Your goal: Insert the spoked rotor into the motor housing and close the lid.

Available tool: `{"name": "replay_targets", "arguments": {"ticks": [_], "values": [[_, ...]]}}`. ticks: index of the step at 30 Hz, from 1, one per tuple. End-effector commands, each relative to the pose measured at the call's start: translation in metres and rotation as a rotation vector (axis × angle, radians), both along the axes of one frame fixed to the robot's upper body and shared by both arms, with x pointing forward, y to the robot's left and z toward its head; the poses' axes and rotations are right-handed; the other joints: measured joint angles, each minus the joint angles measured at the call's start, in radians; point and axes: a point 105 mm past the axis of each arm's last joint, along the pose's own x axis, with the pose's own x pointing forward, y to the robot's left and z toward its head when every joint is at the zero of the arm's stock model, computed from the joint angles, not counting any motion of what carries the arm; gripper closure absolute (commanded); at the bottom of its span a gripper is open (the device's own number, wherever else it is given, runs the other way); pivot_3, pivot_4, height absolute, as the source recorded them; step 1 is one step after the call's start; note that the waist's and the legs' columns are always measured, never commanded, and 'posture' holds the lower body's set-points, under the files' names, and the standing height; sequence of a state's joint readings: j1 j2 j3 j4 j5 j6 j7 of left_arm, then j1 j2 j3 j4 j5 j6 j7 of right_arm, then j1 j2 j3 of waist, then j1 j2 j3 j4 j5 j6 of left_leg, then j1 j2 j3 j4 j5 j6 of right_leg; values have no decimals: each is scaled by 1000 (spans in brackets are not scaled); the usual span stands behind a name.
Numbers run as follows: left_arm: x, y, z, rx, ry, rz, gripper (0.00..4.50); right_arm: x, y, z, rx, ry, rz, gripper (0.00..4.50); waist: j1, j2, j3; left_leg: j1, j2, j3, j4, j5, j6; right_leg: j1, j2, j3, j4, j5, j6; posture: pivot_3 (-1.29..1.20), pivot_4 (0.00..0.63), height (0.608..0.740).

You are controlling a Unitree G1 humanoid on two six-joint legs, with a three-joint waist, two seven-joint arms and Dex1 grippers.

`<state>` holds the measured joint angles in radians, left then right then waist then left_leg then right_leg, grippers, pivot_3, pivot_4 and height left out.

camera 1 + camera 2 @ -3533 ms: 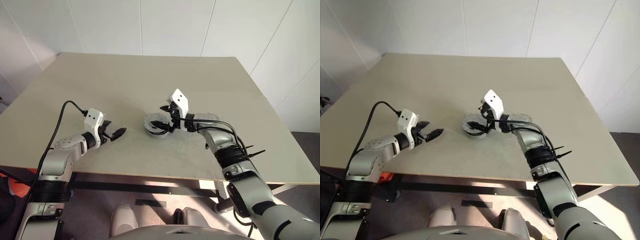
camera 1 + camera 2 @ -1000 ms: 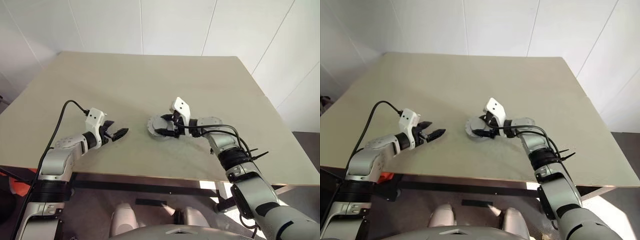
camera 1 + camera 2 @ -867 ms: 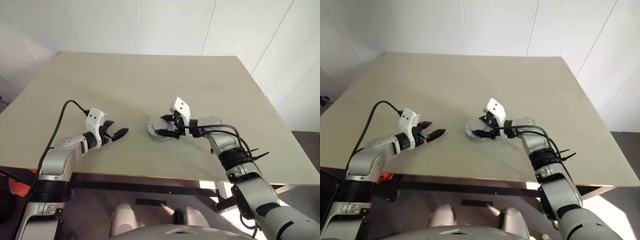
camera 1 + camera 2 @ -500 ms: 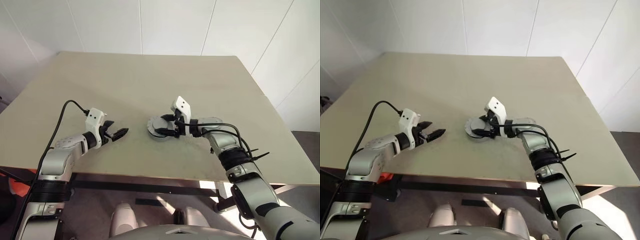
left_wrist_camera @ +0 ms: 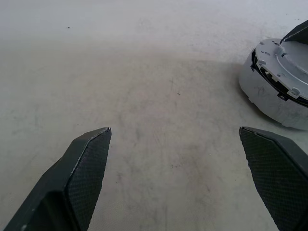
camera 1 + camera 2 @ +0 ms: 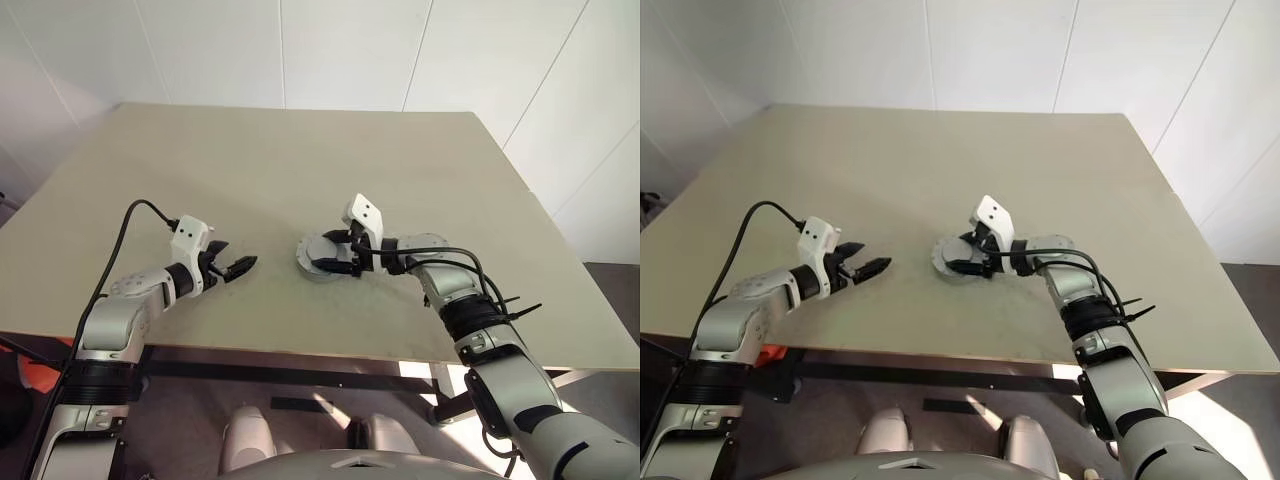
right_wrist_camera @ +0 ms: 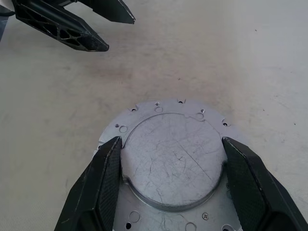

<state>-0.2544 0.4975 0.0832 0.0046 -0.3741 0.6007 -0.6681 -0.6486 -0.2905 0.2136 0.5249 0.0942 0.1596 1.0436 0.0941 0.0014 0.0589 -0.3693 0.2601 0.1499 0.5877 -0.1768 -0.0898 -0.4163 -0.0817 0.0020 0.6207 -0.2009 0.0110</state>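
Note:
The motor housing [image 6: 308, 256] is a round pale grey metal cup standing on the table's middle; its side wall [image 5: 269, 94] also faces my left wrist camera. A grey metal plate with a raised round centre and small rim holes caps it, which I take for the lid [image 7: 173, 163]. My right gripper [image 7: 171, 139] is down on it, one black finger [image 7: 103, 183] pressed against each side of the raised centre. The spoked rotor is out of view. My left gripper [image 6: 240, 265] hovers open and empty over bare table, a short way left of the housing.
The beige table [image 6: 250, 160] spreads wide behind and to both sides. Its front edge [image 6: 300, 352] runs close below both arms. A black cable [image 6: 120, 235] loops from my left wrist.
Since 3.5 s ago my right gripper has come down from above the housing onto its top. Over the last second neither arm has visibly moved.

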Motion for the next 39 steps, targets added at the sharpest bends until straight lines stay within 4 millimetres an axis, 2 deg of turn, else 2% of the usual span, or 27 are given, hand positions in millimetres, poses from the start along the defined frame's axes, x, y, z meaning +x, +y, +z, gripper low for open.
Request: {"name": "replay_targets", "arguments": {"ticks": [1,14,23,27,39], "values": [[3,-1,14,4,-52,-9,0,4,-1,6,-8,-43,-9,1335,0,0,0,0,0,0,0,0,0,0,0,0,0,0,0,0,0,740],[3,0,15,4,-53,-7,0,5,-4,-6,-42,-29,-28,1335,0,0,0,1,0,0,0,0,0,1,0,0,2,0,0,0,0,740],[2,-1,15,4,-54,-9,0,7,-16,-22,-114,16,-59,1335,0,0,0,6,0,0,0,0,0,5,0,0,1,0,0,0,0,740],[3,-1,15,5,-54,-9,0,4,-19,-24,-130,25,-44,1335,1,0,0,10,-3,0,0,0,0,10,-3,0,1,0,1,0,0,740],[4,-1,15,4,-56,-9,0,-3,-24,-22,-128,53,12,1335,3,0,-1,6,-6,0,-1,0,1,12,-9,-3,-3,-1,2,0,0,740]]}}
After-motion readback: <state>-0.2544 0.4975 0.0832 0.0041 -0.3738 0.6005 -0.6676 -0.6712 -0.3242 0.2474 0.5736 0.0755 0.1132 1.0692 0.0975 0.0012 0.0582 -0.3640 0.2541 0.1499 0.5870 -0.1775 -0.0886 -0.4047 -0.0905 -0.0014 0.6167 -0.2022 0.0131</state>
